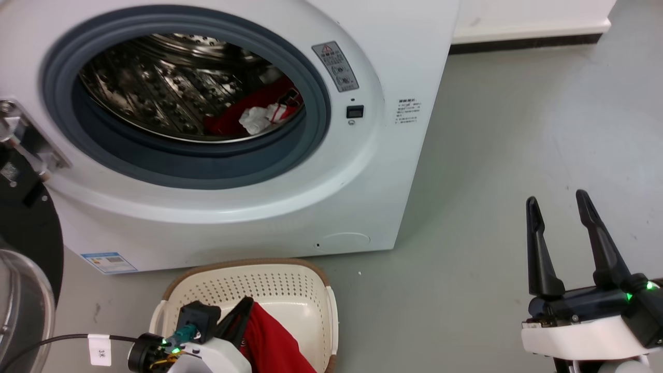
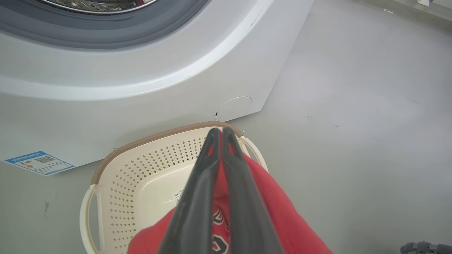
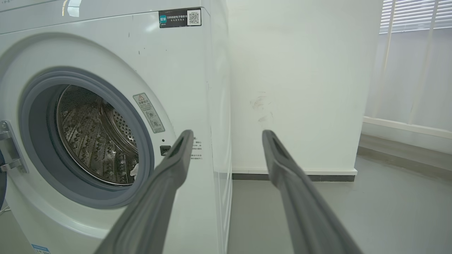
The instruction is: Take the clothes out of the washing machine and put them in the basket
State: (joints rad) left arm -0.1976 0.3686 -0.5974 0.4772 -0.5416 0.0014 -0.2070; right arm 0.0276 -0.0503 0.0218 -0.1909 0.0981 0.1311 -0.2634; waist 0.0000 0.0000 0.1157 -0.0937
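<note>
The left gripper [image 2: 219, 132], fingers pinched tight on a red jersey [image 2: 272, 201], hangs over the basket [image 2: 123, 183]. A second red garment [image 1: 228, 123] lies inside the washing machine [image 1: 393, 52]. The right gripper [image 1: 558, 199] stands spread wide, empty.

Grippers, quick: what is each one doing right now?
Left gripper: shut on the red garment, over the basket.
Right gripper: open, holding nothing.

Head cam down, wrist cams low; all share washer [image 1: 373, 176].
</note>
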